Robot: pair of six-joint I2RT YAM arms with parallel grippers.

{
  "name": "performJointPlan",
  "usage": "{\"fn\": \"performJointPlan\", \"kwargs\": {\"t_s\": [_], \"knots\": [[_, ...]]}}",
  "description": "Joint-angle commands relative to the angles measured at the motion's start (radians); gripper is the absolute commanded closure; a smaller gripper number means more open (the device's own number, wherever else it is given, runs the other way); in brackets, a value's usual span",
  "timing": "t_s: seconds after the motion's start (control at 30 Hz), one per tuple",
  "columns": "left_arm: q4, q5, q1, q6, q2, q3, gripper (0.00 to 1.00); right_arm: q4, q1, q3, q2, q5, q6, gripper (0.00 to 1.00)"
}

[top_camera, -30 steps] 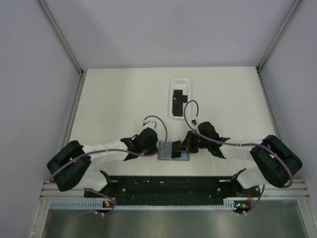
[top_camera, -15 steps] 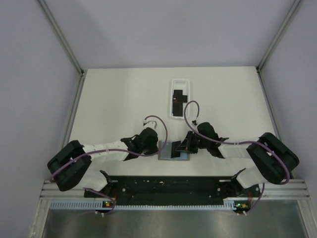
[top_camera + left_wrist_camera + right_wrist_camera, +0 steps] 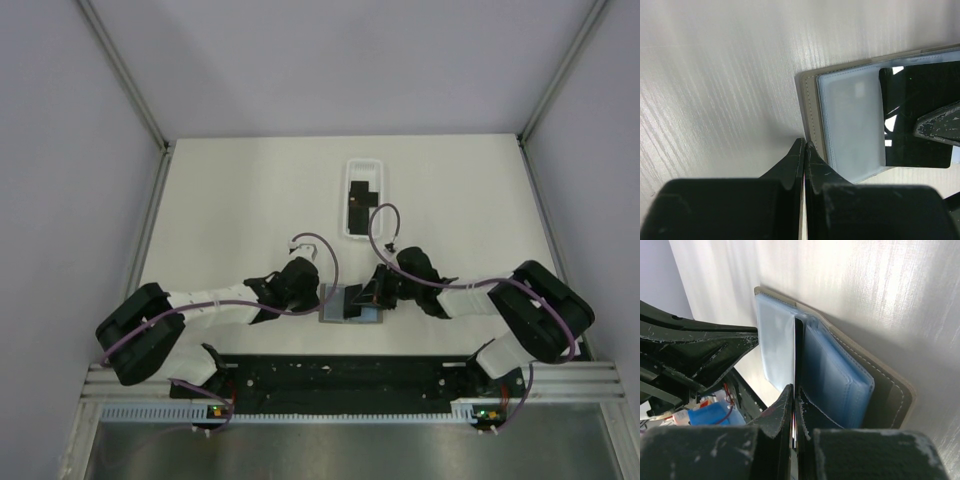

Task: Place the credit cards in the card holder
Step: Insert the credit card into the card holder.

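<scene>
The card holder [image 3: 349, 306] lies open near the table's front, grey outside with pale blue sleeves inside. It also shows in the left wrist view [image 3: 850, 125] and in the right wrist view [image 3: 837, 375]. My right gripper [image 3: 371, 296] [image 3: 795, 395] is shut on a black credit card [image 3: 797, 350], held on edge over the sleeves. That card shows flat in the left wrist view [image 3: 917, 117]. My left gripper [image 3: 319, 300] [image 3: 804, 145] is shut, with its tips at the holder's left edge. More black cards [image 3: 360, 200] lie in the tray.
A white translucent oblong tray [image 3: 348, 228] stands behind the holder at mid-table. The two grippers face each other closely across the holder. Grey walls enclose the table on three sides, and a black rail [image 3: 350, 375] runs along the near edge.
My right arm has shifted slightly left, carrying the held card a little further over the holder. The left arm and the holder have not moved.
</scene>
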Motion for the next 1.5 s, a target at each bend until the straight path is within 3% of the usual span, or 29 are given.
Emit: {"fn": "performJointPlan", "kwargs": {"t_s": [0.0, 0.5, 1.03, 1.2, 1.33, 1.47], "knots": [[-0.019, 0.013, 0.001, 0.001, 0.022, 0.002, 1.00, 0.056, 0.011, -0.016, 0.020, -0.025, 0.007, 1.00], [-0.019, 0.010, 0.001, -0.005, 0.016, -0.007, 1.00, 0.059, 0.018, -0.067, -0.029, -0.034, 0.016, 1.00], [-0.016, 0.018, 0.001, -0.005, 0.021, -0.007, 1.00, 0.214, 0.069, -0.033, 0.120, -0.006, 0.065, 1.00], [-0.014, 0.019, 0.001, -0.005, 0.019, -0.010, 1.00, 0.159, 0.086, 0.021, 0.124, 0.003, 0.042, 0.99], [-0.019, 0.015, 0.001, -0.004, 0.007, -0.013, 1.00, -0.055, 0.092, 0.080, 0.028, 0.078, -0.044, 0.80], [-0.017, 0.015, 0.001, -0.004, 0.009, -0.015, 1.00, -0.336, 0.096, 0.163, -0.070, 0.179, -0.143, 0.52]]}}
